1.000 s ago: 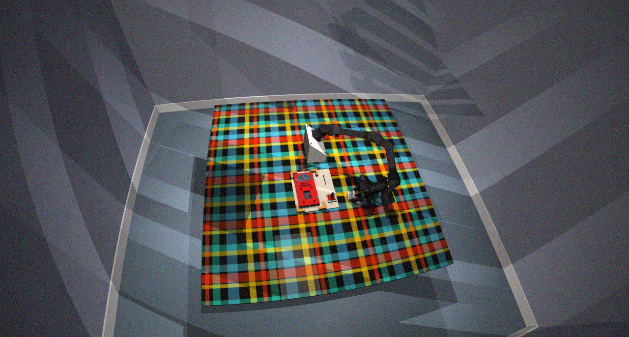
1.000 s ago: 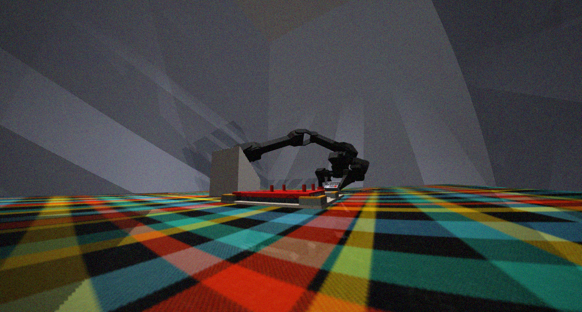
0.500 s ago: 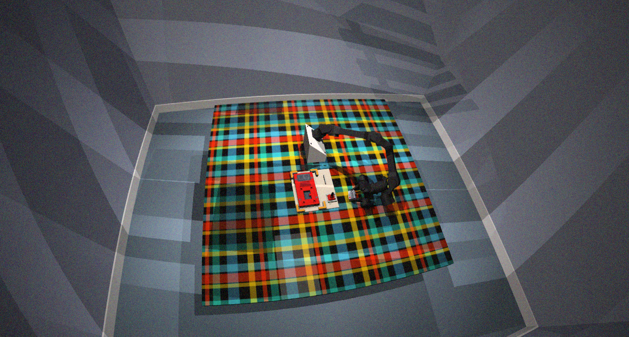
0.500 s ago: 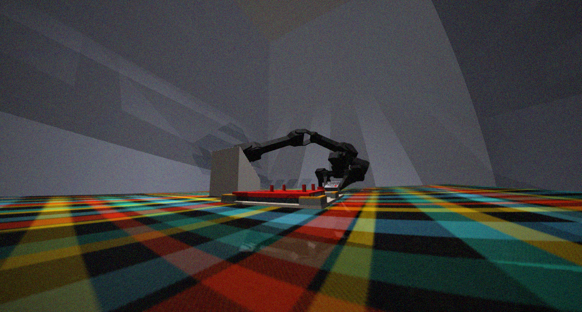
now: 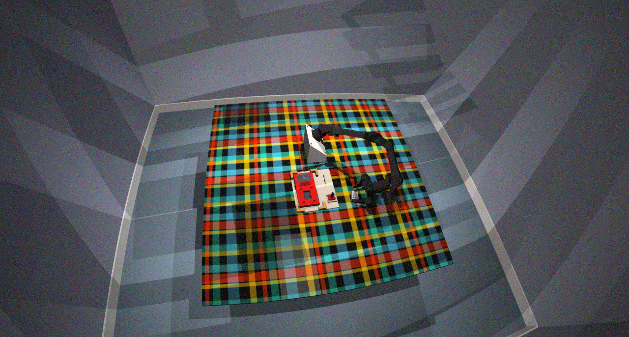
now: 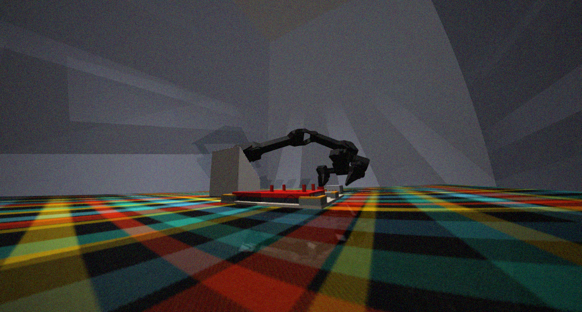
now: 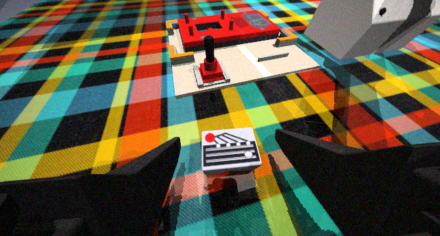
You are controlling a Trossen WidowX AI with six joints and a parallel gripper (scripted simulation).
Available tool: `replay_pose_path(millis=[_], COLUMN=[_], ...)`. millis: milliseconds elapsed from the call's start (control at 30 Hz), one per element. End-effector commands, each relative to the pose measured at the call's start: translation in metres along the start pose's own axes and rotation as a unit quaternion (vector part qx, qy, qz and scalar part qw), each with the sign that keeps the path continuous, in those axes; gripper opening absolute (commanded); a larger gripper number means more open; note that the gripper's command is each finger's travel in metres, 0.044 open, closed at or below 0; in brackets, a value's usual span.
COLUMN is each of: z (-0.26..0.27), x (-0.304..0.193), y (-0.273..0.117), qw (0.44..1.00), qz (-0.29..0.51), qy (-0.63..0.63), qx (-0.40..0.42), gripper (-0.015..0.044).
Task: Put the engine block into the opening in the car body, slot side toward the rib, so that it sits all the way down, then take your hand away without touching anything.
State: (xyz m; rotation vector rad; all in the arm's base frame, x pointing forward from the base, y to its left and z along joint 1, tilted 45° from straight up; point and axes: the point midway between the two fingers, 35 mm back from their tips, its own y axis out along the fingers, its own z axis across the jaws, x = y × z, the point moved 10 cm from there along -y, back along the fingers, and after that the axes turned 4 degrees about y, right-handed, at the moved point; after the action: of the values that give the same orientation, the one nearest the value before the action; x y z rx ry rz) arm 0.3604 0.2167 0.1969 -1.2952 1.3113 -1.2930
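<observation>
The engine block (image 5: 355,195) (image 7: 231,151), white with a printed face and a red dot, sits low at the mat beside the base plate; whether it rests flat I cannot tell. Its slot is not clearly seen. My gripper (image 5: 355,193) (image 6: 334,184) (image 7: 228,137) is open, one finger on each side of the block, with gaps between. The red car body (image 5: 300,195) (image 6: 264,194) (image 7: 254,31) lies on the base plate, its opening empty and several pins standing around it. The rib in the opening is too small to make out.
The pale base plate (image 5: 320,196) (image 7: 240,74) has orange-topped corner brackets and a thin grey strip (image 7: 273,57). A red shifter (image 5: 331,196) (image 7: 211,71) with a black stick stands on the plate between block and body. The wedge-shaped arm mount (image 5: 315,152) (image 6: 223,171) (image 7: 340,29) stands beyond the plate.
</observation>
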Motion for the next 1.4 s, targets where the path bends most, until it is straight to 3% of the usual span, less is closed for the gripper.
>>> replay_pose_path(millis=[0, 667, 1367], z=[0.000, 0.000, 0.013], x=[0.002, 0.004, 0.044], y=[-0.014, -0.024, -0.008], qw=[1.000, 1.000, 0.944], qz=[0.003, 0.010, 0.169], qy=[-0.002, -0.008, -0.284], qx=[0.000, 0.004, 0.013], gripper=[0.0440, 0.0440, 0.0440])
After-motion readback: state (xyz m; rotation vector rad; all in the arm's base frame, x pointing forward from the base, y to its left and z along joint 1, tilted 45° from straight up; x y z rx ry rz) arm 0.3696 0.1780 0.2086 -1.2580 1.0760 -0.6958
